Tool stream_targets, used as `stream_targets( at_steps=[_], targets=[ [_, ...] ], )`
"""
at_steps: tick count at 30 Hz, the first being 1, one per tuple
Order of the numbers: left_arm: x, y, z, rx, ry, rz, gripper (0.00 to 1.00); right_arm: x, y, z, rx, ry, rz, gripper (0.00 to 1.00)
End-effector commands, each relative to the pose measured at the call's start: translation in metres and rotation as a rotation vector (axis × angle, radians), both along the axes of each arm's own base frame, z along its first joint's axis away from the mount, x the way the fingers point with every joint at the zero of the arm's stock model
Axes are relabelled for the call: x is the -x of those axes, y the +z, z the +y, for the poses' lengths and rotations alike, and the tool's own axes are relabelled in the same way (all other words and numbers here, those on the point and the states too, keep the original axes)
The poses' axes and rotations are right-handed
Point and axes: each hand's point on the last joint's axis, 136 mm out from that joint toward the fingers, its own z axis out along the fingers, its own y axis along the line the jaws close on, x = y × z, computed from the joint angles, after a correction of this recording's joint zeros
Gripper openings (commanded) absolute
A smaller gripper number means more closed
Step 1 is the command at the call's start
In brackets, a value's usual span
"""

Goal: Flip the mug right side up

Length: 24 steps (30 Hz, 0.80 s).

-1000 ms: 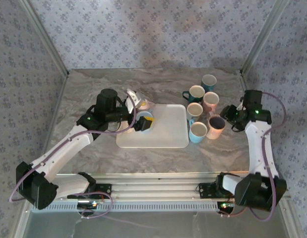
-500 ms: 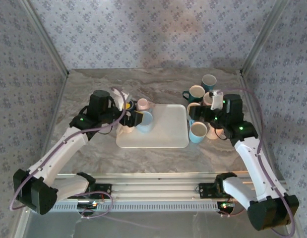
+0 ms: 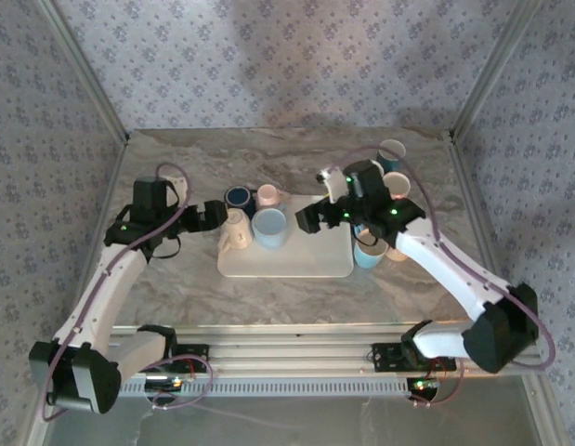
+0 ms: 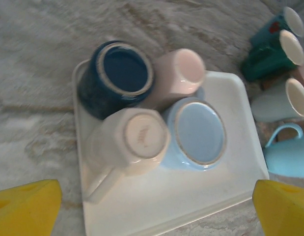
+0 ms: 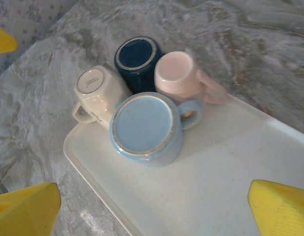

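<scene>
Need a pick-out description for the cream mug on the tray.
Find the white tray mid-table; four mugs cluster at its left end. The cream mug is near-left, beside the light blue mug, and alone has a stamp on its upturned base.

4 mugs (image 3: 269, 228) on tray (image 3: 317, 249) L end.

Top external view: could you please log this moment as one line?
left pincer: open, beside tray | right pincer: open, over tray | light blue mug: upside down on tray, ungrasped
</scene>
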Motion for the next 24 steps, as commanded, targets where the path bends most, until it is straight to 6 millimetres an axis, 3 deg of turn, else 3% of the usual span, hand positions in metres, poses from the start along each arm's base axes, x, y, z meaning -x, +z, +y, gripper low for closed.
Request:
stream_targets(
  at_steps=[1, 9, 17, 21, 24],
  targets=[
    [0.011, -0.016, 0.008, 0.075, 0.060, 0.149, 1.00, -0.003, -0.001, 0.025, 0.059, 0.071, -0.015, 1.00],
    [0.015, -0.027, 0.010, 0.110, 0.070, 0.197, 1.00, -0.018, -0.038, 0.079, 0.114, 0.144, 0.055, 1.00],
    [0.013, -0.032, 0.009, 0.112, 0.063, 0.212, 1.00, -0.033, -0.091, 0.058, 0.333, 0.021, 0.144, 1.00],
    [0.012, -0.034, 0.005, 0.131, 0.048, 0.229, 1.00, -0.032, -0.094, 0.053, 0.213, -0.040, 0.243, 1.00],
    [0.011, -0.040, 0.003, 0.148, 0.051, 0.263, 1.00, -0.033, -0.094, 0.049, 0.092, -0.106, 0.357, 0.94]
  ],
)
